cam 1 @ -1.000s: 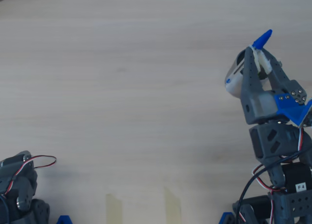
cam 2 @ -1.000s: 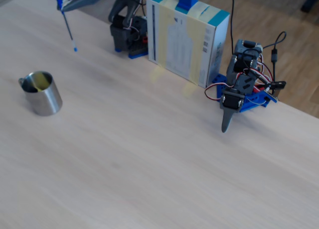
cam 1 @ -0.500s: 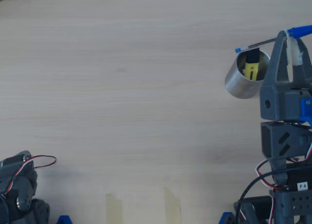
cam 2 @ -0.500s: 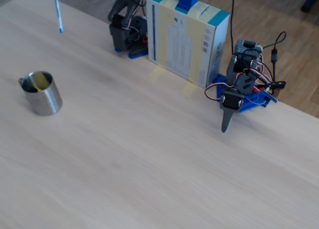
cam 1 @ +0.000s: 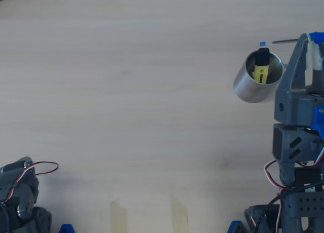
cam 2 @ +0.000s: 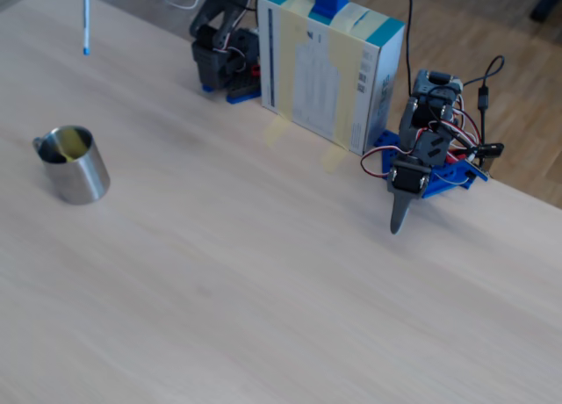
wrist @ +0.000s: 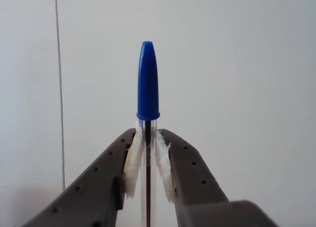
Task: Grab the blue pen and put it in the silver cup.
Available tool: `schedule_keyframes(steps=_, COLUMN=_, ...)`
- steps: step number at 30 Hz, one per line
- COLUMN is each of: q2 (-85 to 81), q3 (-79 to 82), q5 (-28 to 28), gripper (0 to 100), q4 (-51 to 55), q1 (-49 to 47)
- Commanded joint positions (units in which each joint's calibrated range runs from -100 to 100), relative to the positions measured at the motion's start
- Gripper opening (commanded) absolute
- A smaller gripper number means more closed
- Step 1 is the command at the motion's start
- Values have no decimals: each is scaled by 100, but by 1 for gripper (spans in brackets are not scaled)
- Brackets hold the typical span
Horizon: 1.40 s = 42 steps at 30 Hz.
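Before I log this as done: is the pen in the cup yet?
No. In the overhead view the pen is clamped in the hand, outside the cup, which holds only a highlighter.

In the overhead view the arm stands along the frame's right edge, its base at about 5 o'clock and its grey links stacked straight toward 1 o'clock. The gripper (cam 1: pixel 310 40) sits at the top of that line, pointing to 12 o'clock. In the wrist view the gripper (wrist: pixel 147 153) rises from 6 o'clock, and its two grey jaws lean together, white pads (wrist: pixel 133 160) pressed against the barrel of the blue pen (wrist: pixel 147 89), whose cap points to 12 o'clock.
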Motion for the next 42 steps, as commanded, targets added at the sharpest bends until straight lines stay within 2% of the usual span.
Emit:
schedule_keyframes(steps=1, q2=162, q3=-108, q5=254, gripper=2, q4=-80, q1=85)
schedule_keyframes(steps=8, q2=669, q3=55, q5=347, gripper=2, q4=-552, q1=85)
schedule_keyframes(steps=12, q2=968, q3=173, q5=581, gripper=2, q4=-912, q1=77)
schedule_keyframes(steps=20, q2=1284, q3=418, q5=639, gripper=2, q4=-946, q1=68)
schedule_keyframes(steps=25, q2=1542, q3=472, q5=977, gripper=2, q4=-895, q1=42)
schedule_keyframes(steps=37, q2=2224, q3=436, q5=1018, gripper=2, q4=-955, q1=-19)
schedule_keyframes(steps=42, q2=2539, q3=400, q5=1242, gripper=2, q4=-972, q1=-45)
